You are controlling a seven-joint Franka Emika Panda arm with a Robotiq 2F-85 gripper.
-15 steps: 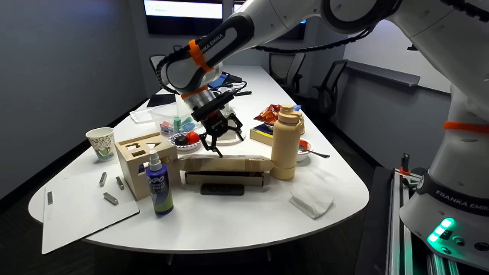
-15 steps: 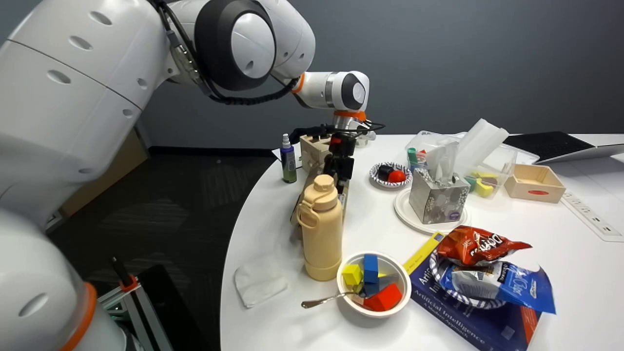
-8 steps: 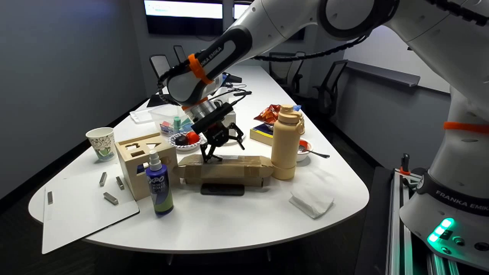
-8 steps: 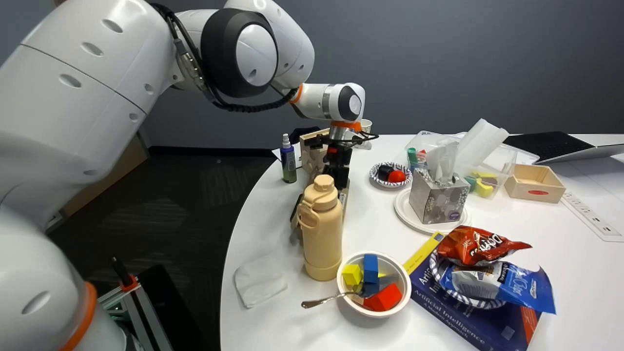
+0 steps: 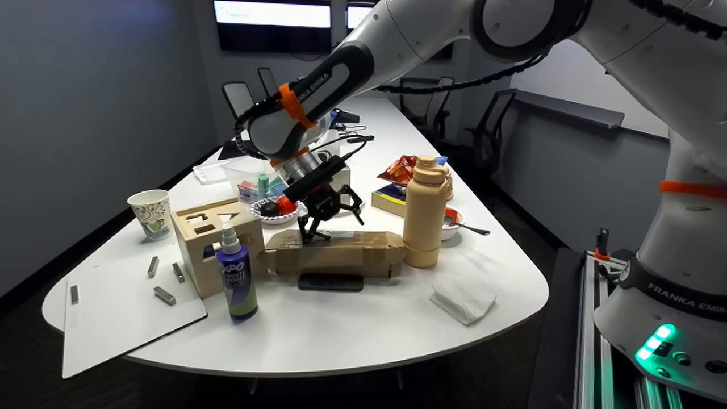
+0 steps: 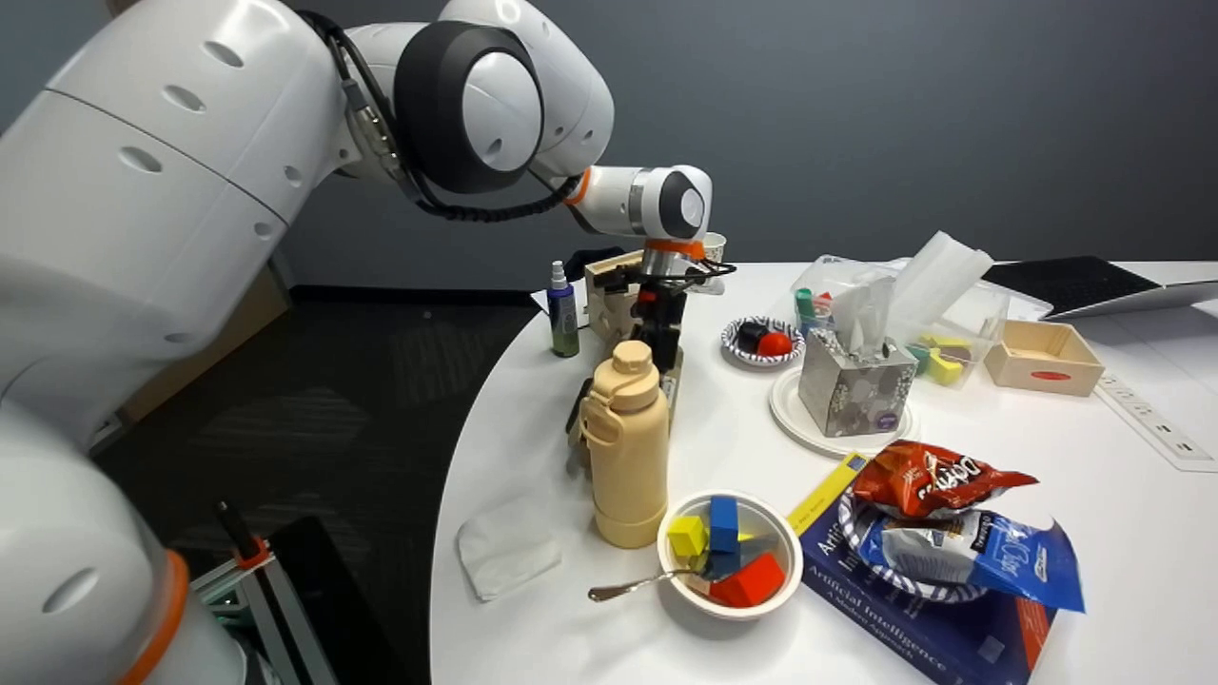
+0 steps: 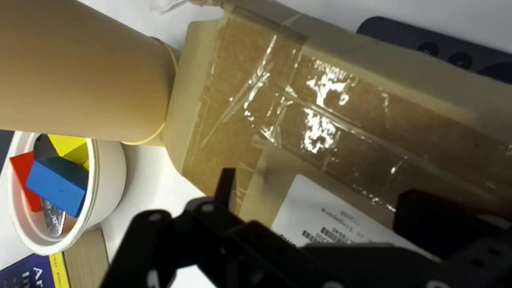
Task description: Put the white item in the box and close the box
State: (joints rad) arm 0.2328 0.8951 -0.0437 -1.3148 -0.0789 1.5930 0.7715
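The brown cardboard box point(image 5: 341, 255) lies on the white table point(image 5: 363, 335), its lid down over it and the front flap lapping the front wall (whether it is fully closed, I cannot tell). Clear, wrinkled tape glints across the top in the wrist view, a white label point(image 7: 316, 204) with barcodes lies toward one edge, and tan flaps jut from the ends.

Above it the gripper point(image 5: 344, 229) has its fingers point(image 7: 226, 186) spread well apart. In an exterior view the lower finger appears to touch the lid toward the end by the wooden cube point(image 5: 199, 250). The arm point(image 5: 397, 42) stretches over from its base, forearm sloping down, wrist bent so the gripper hangs aslant.

Just in front of the box lies a black remote point(image 5: 330, 282). A tan bottle point(image 5: 421, 218) stands upright beside one end, and the wooden cube sits by the other, a purple spray bottle point(image 5: 238, 284) next to it. Past the tan bottle, well apart, a folded white cloth point(image 6: 509, 547) lies flat on the table.
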